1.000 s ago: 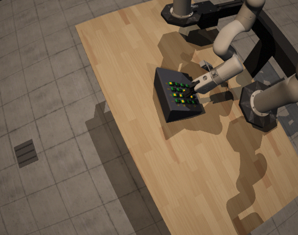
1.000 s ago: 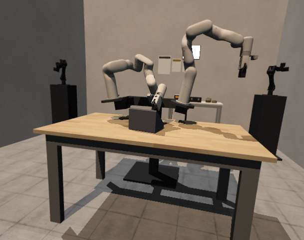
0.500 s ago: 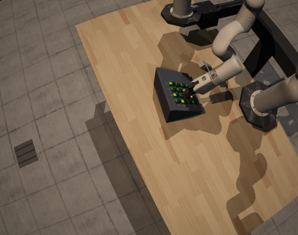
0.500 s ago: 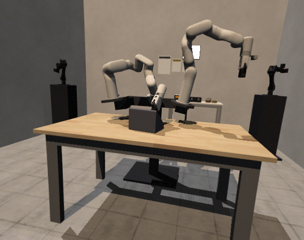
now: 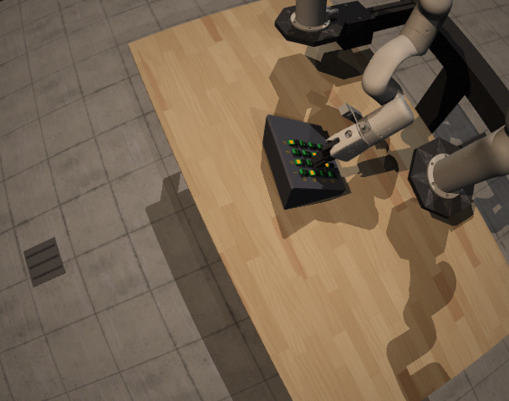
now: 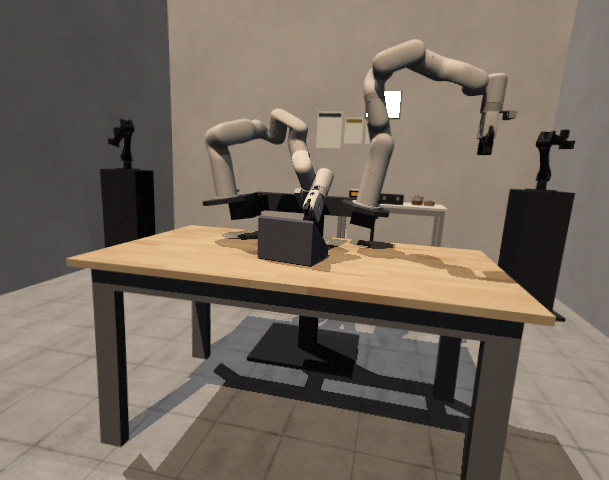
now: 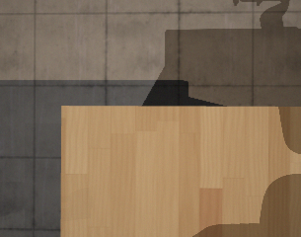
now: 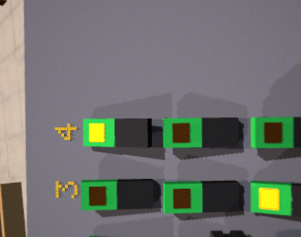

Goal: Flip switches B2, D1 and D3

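The dark panel (image 5: 284, 124) (image 6: 284, 240) (image 8: 140, 49) stands on the table with its sloped switch face toward the robot. My right gripper (image 5: 316, 164) (image 6: 308, 218) is shut and empty, its tips close over switch B2 (image 5: 309, 162); contact cannot be told. The B2 lamp looks dark. Switch D1 (image 5: 331, 174) is dark. D3 is hidden behind the gripper. Lit lamps include A4 (image 5: 292, 141) (image 8: 97, 132), C3 (image 5: 314, 154) (image 8: 268, 198), A2 (image 5: 298, 161), D2 (image 5: 327, 164) and B1 (image 5: 312, 173). My left gripper (image 6: 484, 148) is open, high and far from the panel.
Neighbouring switches A3 (image 8: 97, 196) and B3 (image 8: 182, 198) stand close beside the right gripper, both dark. The wooden table (image 5: 254, 215) (image 6: 201, 258) (image 7: 140, 173) carries the panel. The left wrist view shows a table corner and the floor.
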You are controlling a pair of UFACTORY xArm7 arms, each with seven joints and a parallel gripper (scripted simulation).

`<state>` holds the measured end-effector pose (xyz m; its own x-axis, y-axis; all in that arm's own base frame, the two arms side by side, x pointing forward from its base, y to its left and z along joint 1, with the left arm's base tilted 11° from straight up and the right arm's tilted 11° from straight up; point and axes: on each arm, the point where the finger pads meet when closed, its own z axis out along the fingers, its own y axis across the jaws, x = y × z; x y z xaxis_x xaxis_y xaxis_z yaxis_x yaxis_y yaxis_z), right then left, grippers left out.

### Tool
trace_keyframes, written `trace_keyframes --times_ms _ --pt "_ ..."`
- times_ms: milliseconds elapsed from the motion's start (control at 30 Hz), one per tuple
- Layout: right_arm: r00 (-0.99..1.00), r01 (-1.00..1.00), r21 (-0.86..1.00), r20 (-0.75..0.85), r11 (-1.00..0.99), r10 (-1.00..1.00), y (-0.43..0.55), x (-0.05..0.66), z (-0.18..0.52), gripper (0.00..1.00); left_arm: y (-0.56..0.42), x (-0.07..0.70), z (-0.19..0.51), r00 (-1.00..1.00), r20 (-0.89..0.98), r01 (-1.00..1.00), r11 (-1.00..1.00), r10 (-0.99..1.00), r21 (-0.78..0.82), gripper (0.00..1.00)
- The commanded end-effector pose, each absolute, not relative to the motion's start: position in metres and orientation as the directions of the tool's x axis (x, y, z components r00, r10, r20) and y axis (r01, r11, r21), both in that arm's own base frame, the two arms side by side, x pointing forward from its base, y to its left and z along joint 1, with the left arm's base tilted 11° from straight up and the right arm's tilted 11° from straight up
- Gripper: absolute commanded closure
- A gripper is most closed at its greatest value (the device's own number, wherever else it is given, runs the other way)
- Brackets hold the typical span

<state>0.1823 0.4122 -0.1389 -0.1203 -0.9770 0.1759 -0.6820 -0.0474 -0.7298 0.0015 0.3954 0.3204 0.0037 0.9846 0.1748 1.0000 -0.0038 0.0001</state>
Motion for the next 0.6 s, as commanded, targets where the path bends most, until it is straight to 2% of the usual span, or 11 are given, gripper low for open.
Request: trace_keyframes --times_ms 0,567 --pt "-0.12 -0.682 -0.73 0.172 -0.045 -0.978 0.414 0.181 -0.136 1.0 0.396 0.001 0.323 0.004 0.181 1.0 -0.004 0.984 0.0 0.0" --pt "-0.12 -0.682 -0.73 0.172 -0.045 -0.978 0.42 0.162 -0.119 1.0 0.396 0.001 0.323 0.004 0.181 1.0 -0.004 0.984 0.0 0.0"
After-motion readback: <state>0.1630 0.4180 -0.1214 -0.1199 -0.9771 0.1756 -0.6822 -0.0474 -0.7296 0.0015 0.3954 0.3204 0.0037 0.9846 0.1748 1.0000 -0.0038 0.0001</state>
